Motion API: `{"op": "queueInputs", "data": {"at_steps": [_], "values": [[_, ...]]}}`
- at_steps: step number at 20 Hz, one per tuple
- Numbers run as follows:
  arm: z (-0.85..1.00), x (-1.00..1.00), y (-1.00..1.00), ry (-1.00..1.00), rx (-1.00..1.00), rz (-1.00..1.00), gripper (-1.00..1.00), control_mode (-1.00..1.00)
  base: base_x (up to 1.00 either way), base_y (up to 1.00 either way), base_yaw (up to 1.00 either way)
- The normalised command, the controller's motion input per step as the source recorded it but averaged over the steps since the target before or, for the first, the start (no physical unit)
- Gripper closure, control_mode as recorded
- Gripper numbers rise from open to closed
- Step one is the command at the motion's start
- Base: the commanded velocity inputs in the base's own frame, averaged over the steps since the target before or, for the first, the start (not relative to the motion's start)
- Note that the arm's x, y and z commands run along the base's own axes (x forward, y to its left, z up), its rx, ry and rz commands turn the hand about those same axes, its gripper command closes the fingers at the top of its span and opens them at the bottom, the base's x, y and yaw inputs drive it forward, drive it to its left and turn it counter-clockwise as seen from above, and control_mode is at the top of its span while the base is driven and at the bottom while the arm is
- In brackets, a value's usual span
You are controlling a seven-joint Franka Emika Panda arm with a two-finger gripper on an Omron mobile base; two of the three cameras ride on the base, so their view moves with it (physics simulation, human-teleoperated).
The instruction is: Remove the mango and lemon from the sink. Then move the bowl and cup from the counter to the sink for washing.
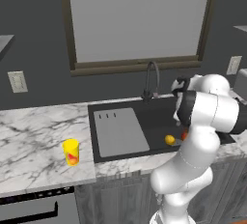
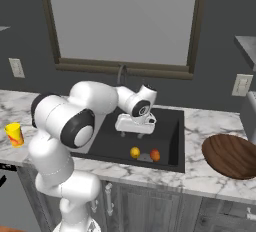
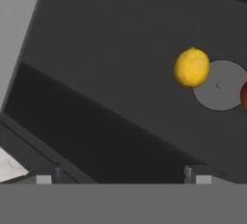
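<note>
Hovering over the black sink (image 2: 172, 141), the gripper (image 2: 134, 132) hangs mid-frame in the right base view with its fingers spread wide and nothing between them. Below it, the yellow lemon (image 2: 135, 152) and the orange-red mango (image 2: 155, 155) lie side by side near the basin's front wall, by the round drain (image 3: 223, 85). At the left edge of that frame the yellow cup (image 2: 14, 134) stands on the marble desk (image 2: 210, 173); the wooden bowl (image 2: 231, 156) sits at the right edge.
</note>
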Motion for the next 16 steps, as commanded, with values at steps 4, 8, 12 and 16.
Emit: {"op": "queueInputs", "data": {"at_steps": [4,8,12,16], "values": [[-0.21,0.06,0.00,-0.02,0.00,0.00,-1.00,-1.00,0.00,0.00,0.00],[-0.20,0.05,0.00,-0.06,0.00,-0.02,-1.00,-1.00,0.00,0.00,0.00],[-0.19,0.01,0.00,-0.09,0.00,-0.04,-1.00,-1.00,0.00,0.00,0.00],[-0.17,0.00,0.00,-0.11,0.00,-0.05,-1.00,-1.00,0.00,0.00,0.00]]}}
